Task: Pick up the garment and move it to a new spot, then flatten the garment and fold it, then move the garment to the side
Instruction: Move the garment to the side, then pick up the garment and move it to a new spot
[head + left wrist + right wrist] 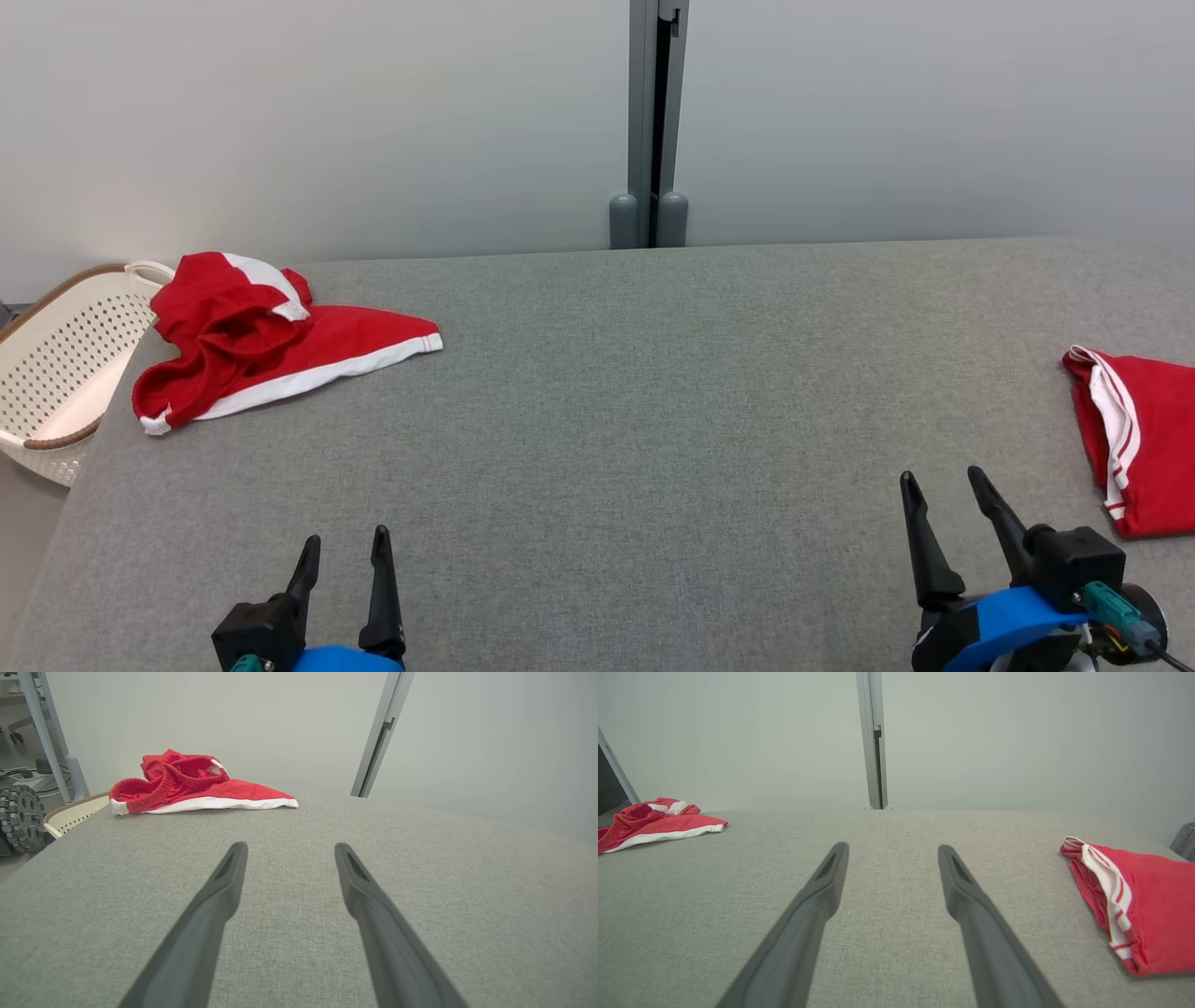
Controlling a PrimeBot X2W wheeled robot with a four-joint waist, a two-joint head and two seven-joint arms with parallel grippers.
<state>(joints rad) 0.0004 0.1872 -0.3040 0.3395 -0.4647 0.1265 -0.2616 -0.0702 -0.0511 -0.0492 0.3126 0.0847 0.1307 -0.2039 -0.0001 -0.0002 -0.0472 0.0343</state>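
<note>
**Work surface:** a wide grey fabric-covered table (597, 420), bare across its middle.

**Step in hand, as judged:** the opening pick-up, not yet begun.

**Task's thing:** taken to be the crumpled red garment with white trim and an elastic waistband (252, 336). It lies bunched at the table's far left corner, just beside a white perforated plastic basket with a brown rim (56, 373).

**Other garment:** a second red garment with white stripes (1139, 439) lies folded at the right edge and looks finished.

**Left gripper (346, 535):** fingers apart and empty, at the near edge. It is well apart from the crumpled garment, which sits ahead and to its left.

**Right gripper (940, 473):** fingers apart and empty, near the folded piece.

**Next move, as judged:** a long forward-left reach by the left arm, closing on a raised fold of the crumpled garment.
</note>
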